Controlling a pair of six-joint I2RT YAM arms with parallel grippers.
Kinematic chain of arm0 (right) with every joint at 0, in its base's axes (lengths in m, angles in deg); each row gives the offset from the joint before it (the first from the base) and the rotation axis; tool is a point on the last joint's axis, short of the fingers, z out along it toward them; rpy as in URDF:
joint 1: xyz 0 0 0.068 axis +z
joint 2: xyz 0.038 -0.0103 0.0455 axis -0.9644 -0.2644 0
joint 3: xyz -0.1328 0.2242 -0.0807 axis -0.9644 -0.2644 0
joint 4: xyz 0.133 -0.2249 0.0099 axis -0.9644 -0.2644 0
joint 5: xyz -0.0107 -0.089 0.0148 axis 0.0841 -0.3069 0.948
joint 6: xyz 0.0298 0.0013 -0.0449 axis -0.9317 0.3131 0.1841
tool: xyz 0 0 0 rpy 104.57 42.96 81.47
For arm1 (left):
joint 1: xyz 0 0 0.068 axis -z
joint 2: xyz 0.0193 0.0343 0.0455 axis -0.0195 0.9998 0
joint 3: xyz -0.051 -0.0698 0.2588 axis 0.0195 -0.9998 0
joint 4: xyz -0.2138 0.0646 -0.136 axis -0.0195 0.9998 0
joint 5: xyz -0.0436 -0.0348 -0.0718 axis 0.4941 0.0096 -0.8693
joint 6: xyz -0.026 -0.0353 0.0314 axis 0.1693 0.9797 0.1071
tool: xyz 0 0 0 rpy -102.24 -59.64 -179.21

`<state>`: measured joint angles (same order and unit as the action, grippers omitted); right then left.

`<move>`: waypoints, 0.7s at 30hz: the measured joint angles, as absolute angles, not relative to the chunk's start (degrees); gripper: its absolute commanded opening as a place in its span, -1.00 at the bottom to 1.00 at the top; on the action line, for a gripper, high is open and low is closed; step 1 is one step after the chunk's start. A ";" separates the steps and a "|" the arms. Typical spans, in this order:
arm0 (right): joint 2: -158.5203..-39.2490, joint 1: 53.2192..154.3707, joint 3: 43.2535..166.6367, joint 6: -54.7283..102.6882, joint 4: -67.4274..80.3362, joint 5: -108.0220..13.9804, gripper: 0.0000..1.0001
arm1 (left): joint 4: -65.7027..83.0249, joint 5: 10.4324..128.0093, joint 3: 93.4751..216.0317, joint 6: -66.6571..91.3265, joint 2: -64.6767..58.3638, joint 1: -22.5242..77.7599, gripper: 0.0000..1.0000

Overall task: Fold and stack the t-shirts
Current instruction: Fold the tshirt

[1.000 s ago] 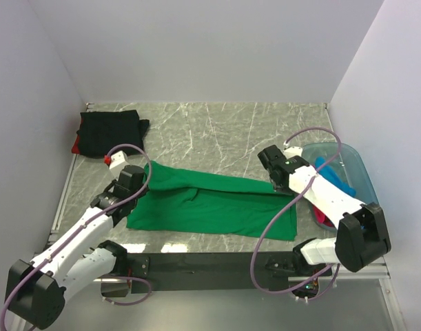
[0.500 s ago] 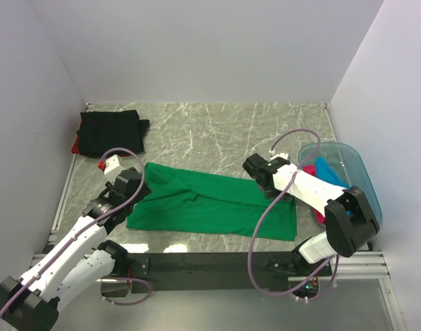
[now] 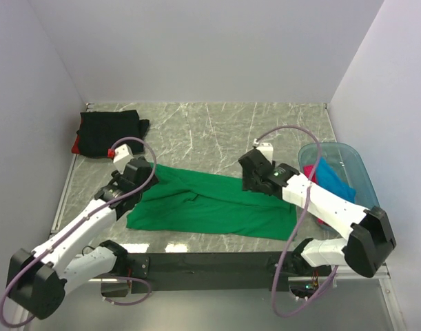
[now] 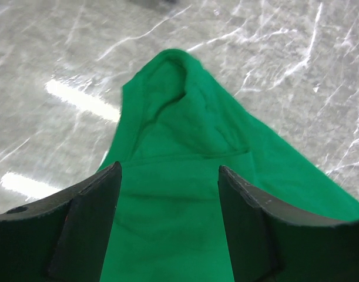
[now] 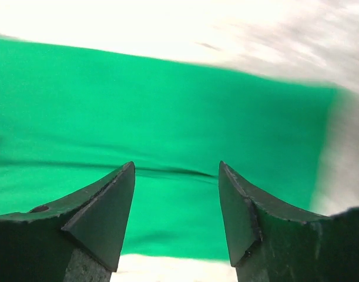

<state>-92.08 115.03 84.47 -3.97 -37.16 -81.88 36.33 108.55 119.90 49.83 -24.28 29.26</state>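
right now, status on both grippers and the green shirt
Both open: left gripper, right gripper, above cloth, nothing held. Laid out: green t-shirt, a long strip, left end bunched. Nothing blocking; black t-shirt sits far left.

Table [image 3: 224, 134] lies bare between black t-shirt [image 3: 110, 132] and tub [image 3: 364, 172].

Centre, spread t-shirt [image 3: 210, 207]; behind-left, folded t-shirts [image 3: 110, 132]; right, tub [image 3: 365, 178].

Both arms in shot: left arm [image 3: 79, 231] and right arm [image 3: 327, 203], white shells, chunky black joint housings. A mauve cable [image 3: 287, 250] trails each. Left fingers [image 4: 85, 229], right fingers [image 5: 100, 217]: matte black wedges, blunt-tipped.
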 measured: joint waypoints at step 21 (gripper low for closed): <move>-131.27 121.82 106.39 6.68 1.79 -43.02 0.12 | 14.80 90.10 120.93 42.34 -4.46 11.14 0.34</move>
<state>-131.27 121.82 106.39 6.68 1.79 -43.02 14.80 90.10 120.93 42.34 -4.46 11.14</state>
